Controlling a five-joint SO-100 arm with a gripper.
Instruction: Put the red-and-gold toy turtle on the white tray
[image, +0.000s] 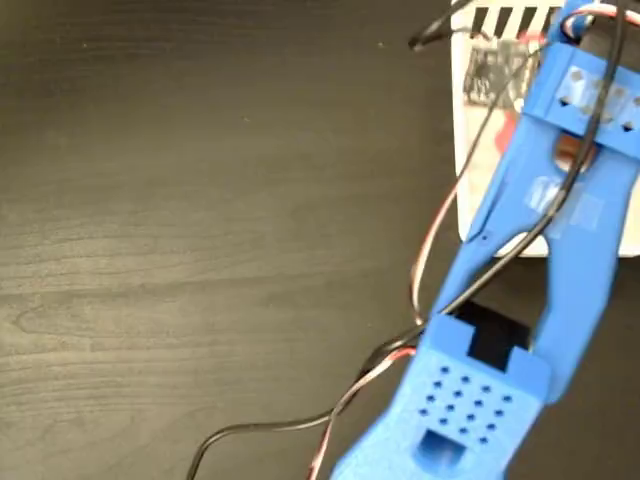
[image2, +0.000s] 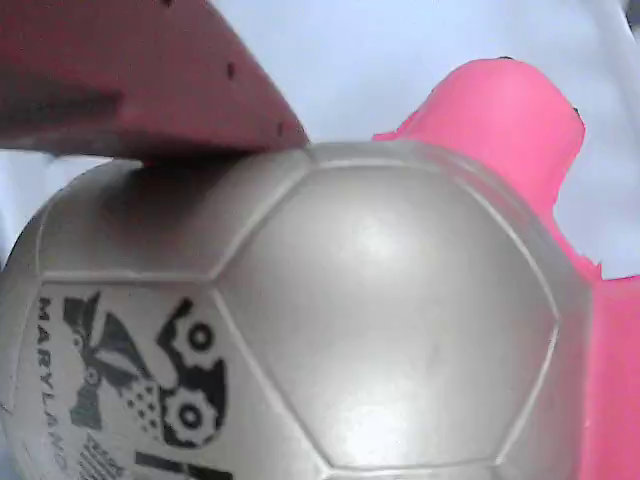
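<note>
in the fixed view my blue arm (image: 540, 260) reaches up toward the top right, over the tray (image: 468, 110), whose black stripes show at its top edge. my gripper (image: 520, 125) is hidden under the arm here, so from this view i cannot tell how the jaws stand; a small patch of red, probably the turtle (image: 506, 135), peeks out beside the arm, over the white surface. the dark table (image: 200, 200) is bare on the left. in the wrist view the turtle (image2: 330, 330) fills the picture: one finger (image2: 140, 80) presses on the top of its shell, a pink part sticks up at right, and pale white lies behind it, which i take to be the tray. the second finger is out of sight, so a clamp on the turtle is my judgement, not certain. i judge the carry done and the release left. the shell logo reads "maryland", over a dark gear-like emblem.
</note>
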